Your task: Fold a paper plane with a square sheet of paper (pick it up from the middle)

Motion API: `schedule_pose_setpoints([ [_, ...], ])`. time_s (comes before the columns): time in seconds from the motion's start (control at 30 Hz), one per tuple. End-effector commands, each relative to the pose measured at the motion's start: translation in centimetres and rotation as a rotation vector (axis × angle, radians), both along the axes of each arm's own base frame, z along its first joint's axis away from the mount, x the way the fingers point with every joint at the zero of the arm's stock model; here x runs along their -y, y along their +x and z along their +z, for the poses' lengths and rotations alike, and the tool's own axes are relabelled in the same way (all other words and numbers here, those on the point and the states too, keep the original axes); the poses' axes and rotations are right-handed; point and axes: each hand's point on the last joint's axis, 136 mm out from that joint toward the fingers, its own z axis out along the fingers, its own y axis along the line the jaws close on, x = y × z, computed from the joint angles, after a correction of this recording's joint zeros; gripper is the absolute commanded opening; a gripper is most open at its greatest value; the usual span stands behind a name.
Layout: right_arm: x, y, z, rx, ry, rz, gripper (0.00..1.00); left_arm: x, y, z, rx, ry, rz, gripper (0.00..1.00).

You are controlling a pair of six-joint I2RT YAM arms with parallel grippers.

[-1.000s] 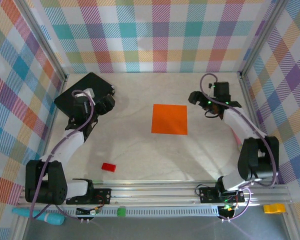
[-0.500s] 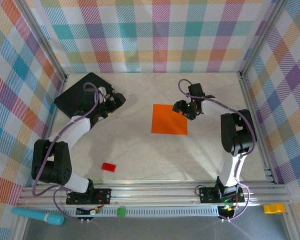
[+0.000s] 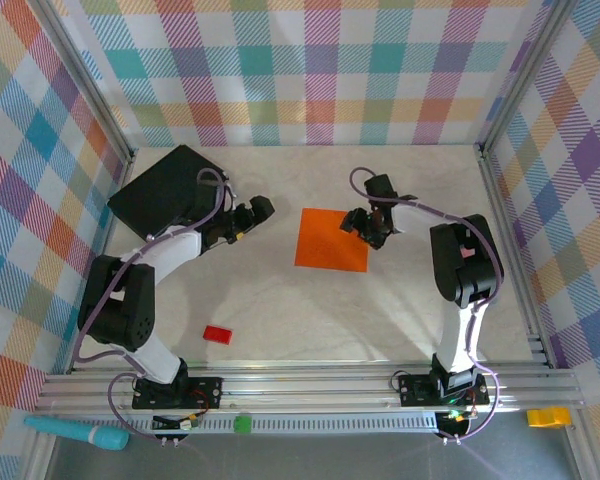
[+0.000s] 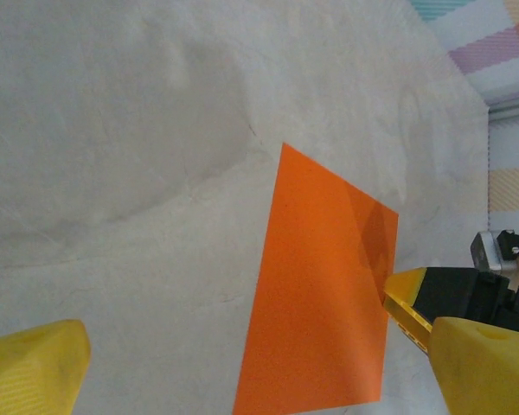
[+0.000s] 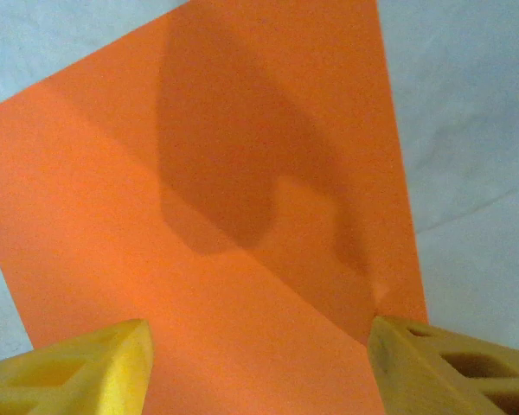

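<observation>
My right gripper [image 3: 364, 227] has swung in from the right side of the bench [image 3: 280, 310] onto the far right corner of the sheet [image 3: 331, 240]. Its jaws are narrower but apart, tips on the paper, holding nothing. The sheet, mid-bench, has skewed and slid slightly left, so I judge it pushed, not lifted from its middle. My left gripper [image 3: 260, 209], spread wide, has closed in from the left. The case [image 3: 160, 195] in the far left corner and the block [image 3: 217, 334] near the front edge obstruct nothing.
</observation>
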Motion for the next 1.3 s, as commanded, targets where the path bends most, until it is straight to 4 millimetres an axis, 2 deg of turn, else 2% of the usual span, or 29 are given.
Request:
schedule_pose_setpoints([
  [0.0,-0.5,-5.2,-3.6,-0.2,-0.033,-0.129,0.68,1.6,-0.1,-0.1,-0.021,-0.002,-0.03,1.0],
  [0.13,-2.4,-7.4,-4.1,-0.256,0.007,-0.218,0.67,2.7,-1.0,-2.1,-0.082,0.042,-0.059,1.0],
  [0.27,-4.4,-9.4,-3.7,-0.288,0.021,-0.251,0.68,3.4,-2.3,-3.8,-0.136,0.104,-0.087,1.0],
  [0.37,-5.2,-10.1,-3.2,-0.292,0.05,-0.275,0.67,3.8,-3.3,-4.8,-0.166,0.142,-0.109,1.0],
  [0.43,-5.9,-9.3,-2.0,-0.239,0.102,-0.257,0.68,3.9,-4.0,-5.3,-0.185,0.175,-0.118,1.0],
  [0.57,-6.7,-6.6,3.2,-0.039,0.136,-0.132,0.78,4.3,-5.1,-5.9,-0.192,0.244,-0.147,1.0],
  [0.67,-5.3,-5.7,6.3,0.09,0.121,-0.097,0.86,5.2,-5.9,-5.8,-0.206,0.278,-0.192,1.0],
  [0.77,-2.6,-5.0,7.8,0.184,0.093,-0.089,0.96,6.4,-6.6,-5.8,-0.217,0.308,-0.232,1.0],
  [0.8,-1.8,-4.9,8.0,0.197,0.084,-0.087,0.99,6.8,-6.9,-5.9,-0.224,0.322,-0.243,1.0],
  [1.0,2.8,-4.8,8.6,0.245,-0.02,-0.064,0.99,9.2,-8.2,-6.6,-0.248,0.438,-0.328,1.0],
  [1.27,5.4,-5.3,8.5,0.262,-0.069,-0.088,0.99,11.3,-8.1,-7.6,-0.257,0.616,-0.431,0.99],
])
